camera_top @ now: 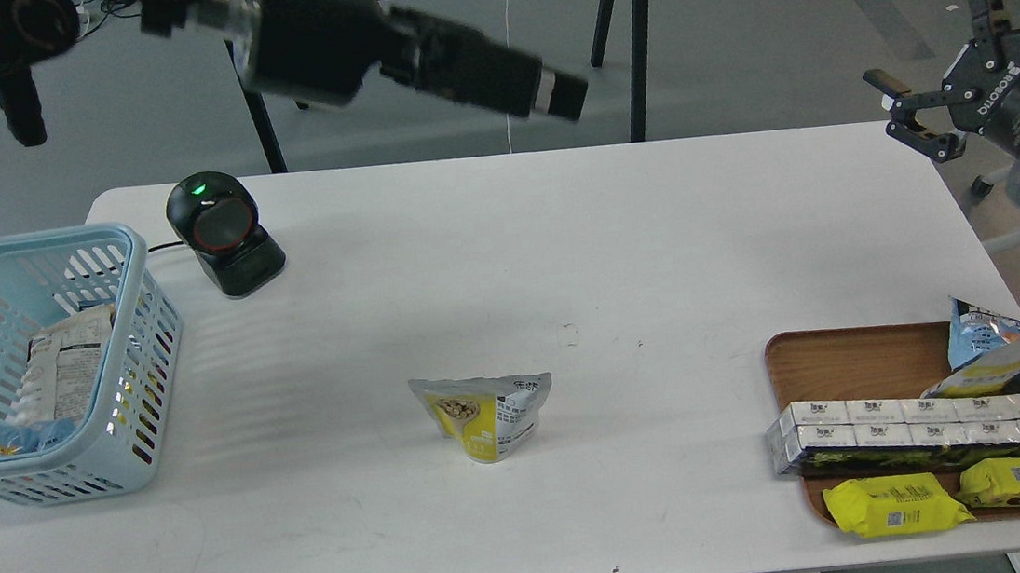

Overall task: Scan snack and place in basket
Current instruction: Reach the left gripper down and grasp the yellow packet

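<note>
The snack [485, 413], a yellow-and-white pouch picturing nuts, stands on the white table [563, 253] a little in front of its middle, with nothing touching it. The light blue basket [134, 266] sits at the table's left edge with some packets inside. My left arm reaches across the top of the view, blurred. Its far end [563, 94] is dark and its fingers cannot be told apart. My right gripper [906, 28] is open and empty, high above the table's far right corner. Both grippers are far from the snack.
A black barcode scanner [221, 232] stands at the back left beside the basket, its green light on. A brown wooden tray [854, 356] at the front right holds silver-white boxes [935, 428], flat yellow packets [896, 507] and a blue-and-yellow pouch [994, 352].
</note>
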